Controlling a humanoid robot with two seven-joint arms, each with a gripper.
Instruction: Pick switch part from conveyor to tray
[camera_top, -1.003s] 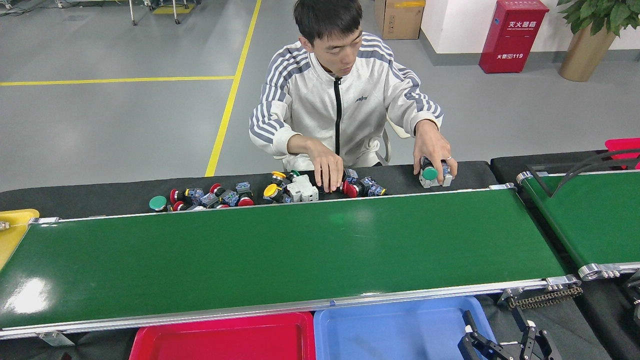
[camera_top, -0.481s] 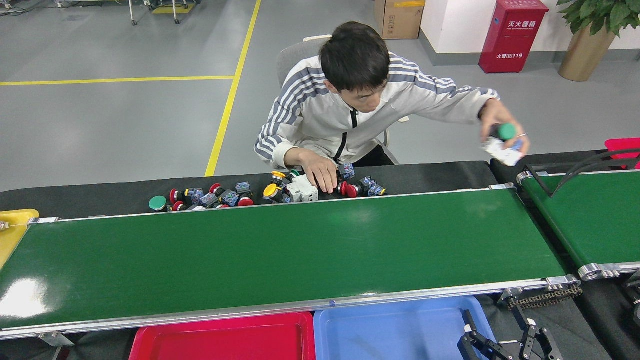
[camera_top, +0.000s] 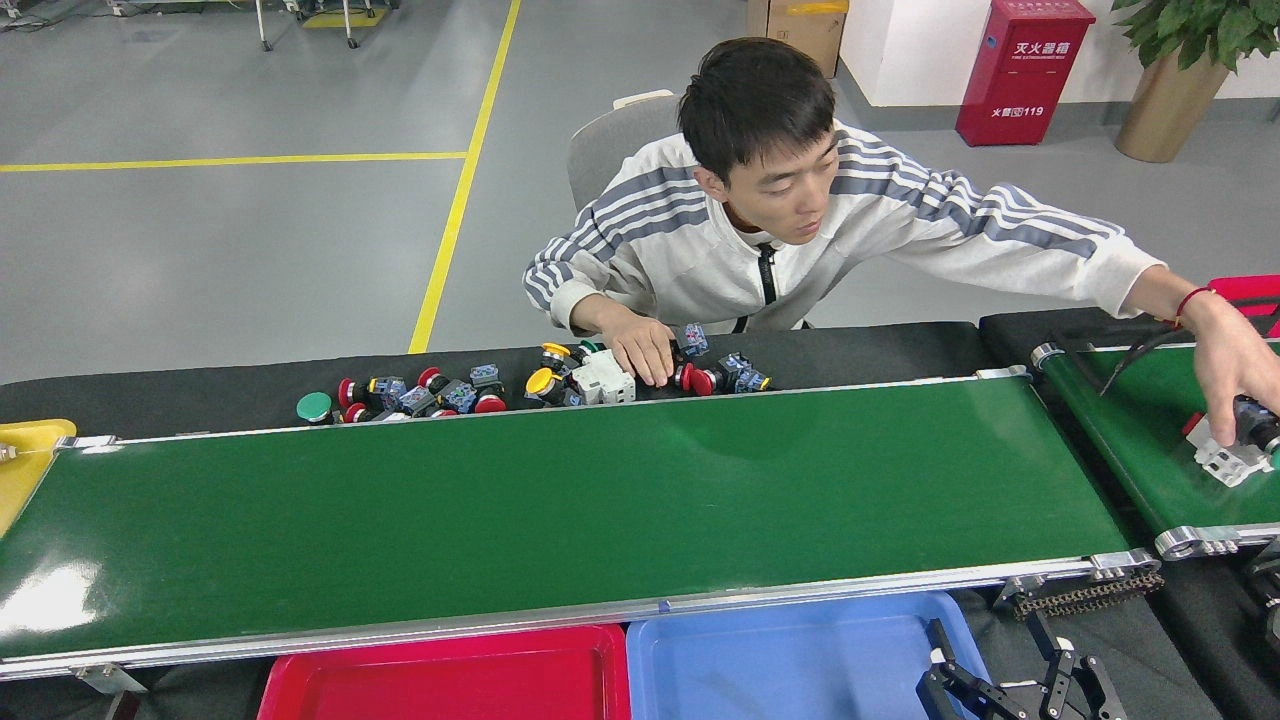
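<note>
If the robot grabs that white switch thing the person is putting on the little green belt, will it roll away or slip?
The switch part probably won't roll far: its white body looks blocky and flat-sided. The round-button switch beside it might tip if nudged. It looks like hard, smooth plastic, so it may slip a bit in a grip. The person's hand covers part of it.

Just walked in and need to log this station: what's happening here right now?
A seated person is feeding parts. One hand sets a switch part on the shorter green belt at the right; the other hand rests among the pile of spare switch parts behind the conveyor. The conveyor carries nothing yet. The red tray and blue tray show no parts. The robot's right tool waits open beside the blue tray; its left tool is out of view.
</note>
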